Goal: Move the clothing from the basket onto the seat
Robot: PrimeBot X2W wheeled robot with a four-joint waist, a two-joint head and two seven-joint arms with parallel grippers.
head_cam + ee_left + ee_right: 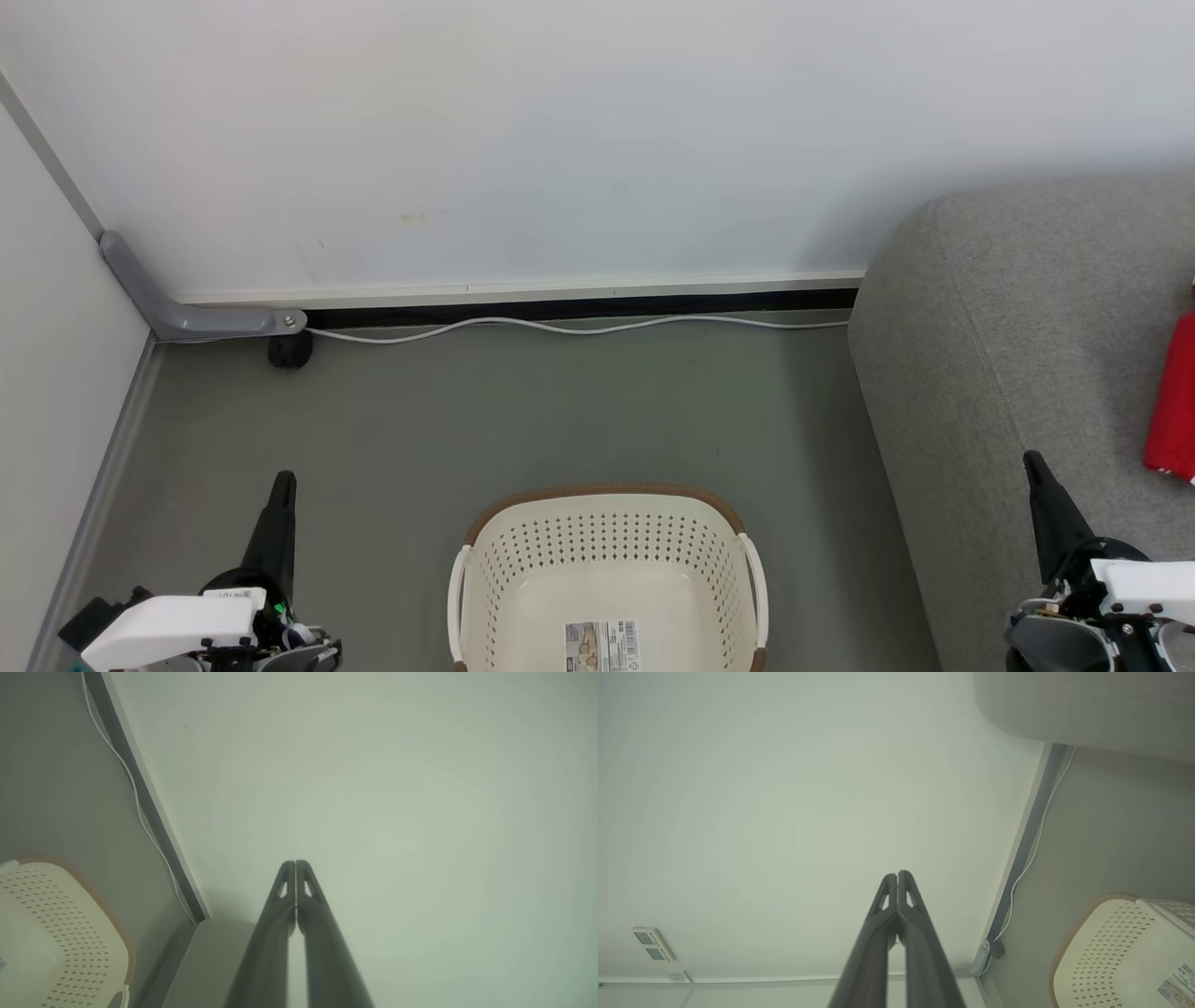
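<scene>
One basket: label sticker on bottom; red clothing on seat.

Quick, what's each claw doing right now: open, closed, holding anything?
Left claw: closed, holding nothing.
Right claw: closed, holding nothing.

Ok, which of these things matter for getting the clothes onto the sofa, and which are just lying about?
Job in hand: cream laundry basket, nothing in the part that shows; grey sofa; red garment lying on it.
Just lying about: white cable along the wall foot; grey bracket in the corner; black object under its end.
</scene>
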